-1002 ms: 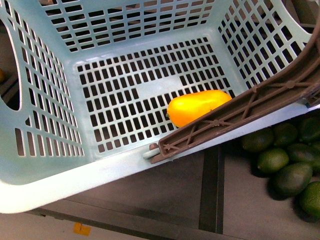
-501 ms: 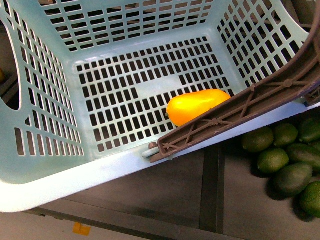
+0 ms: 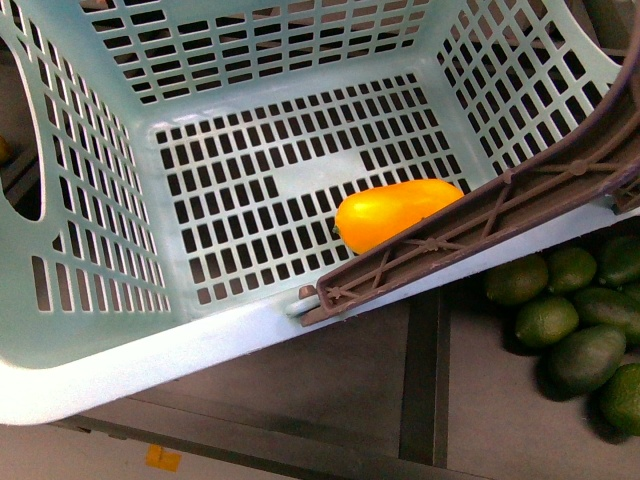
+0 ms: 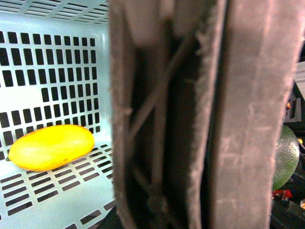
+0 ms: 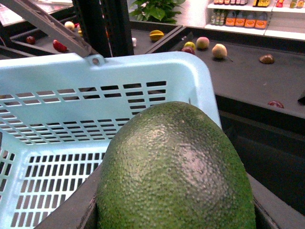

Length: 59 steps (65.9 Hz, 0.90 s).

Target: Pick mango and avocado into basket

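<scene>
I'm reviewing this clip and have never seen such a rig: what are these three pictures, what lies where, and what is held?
This is a robot with two arms, each ending in a gripper. The front picture comes from a camera on its body. It looks down into the light teal basket, where the mango lies on the floor, partly behind the brown handle. Green fruits lie outside on the dark surface. The left wrist camera is so close to that handle that it fills the middle of the picture, and the left gripper does not show. The right wrist camera sees the avocado close up near the basket's corner. The dark fingers of the right gripper flank it and seem to hold it.
</scene>
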Each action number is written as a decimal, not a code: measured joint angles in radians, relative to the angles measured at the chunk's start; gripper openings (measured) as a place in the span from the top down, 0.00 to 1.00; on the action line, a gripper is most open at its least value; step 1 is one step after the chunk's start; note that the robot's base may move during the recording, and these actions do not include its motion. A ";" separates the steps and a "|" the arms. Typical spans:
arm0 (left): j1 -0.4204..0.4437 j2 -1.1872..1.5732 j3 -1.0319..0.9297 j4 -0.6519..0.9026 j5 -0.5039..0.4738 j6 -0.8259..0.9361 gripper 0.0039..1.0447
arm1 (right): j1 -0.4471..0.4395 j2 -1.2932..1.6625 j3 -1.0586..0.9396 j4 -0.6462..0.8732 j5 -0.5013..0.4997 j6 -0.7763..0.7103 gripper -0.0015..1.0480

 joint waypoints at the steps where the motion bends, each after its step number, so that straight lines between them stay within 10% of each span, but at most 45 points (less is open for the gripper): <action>1: 0.000 0.000 0.000 0.000 0.000 0.000 0.87 | 0.006 0.006 0.003 0.002 0.003 0.001 0.49; 19: 0.000 0.000 0.000 0.000 0.001 0.000 0.87 | 0.083 0.143 0.057 0.051 0.117 0.020 0.47; 36: 0.000 0.000 0.000 0.000 0.005 0.001 0.87 | 0.108 0.150 0.076 0.033 0.147 0.053 0.07; 59: 0.001 0.001 0.000 0.000 -0.005 -0.001 0.87 | 0.071 -0.025 0.009 0.036 0.382 0.073 0.18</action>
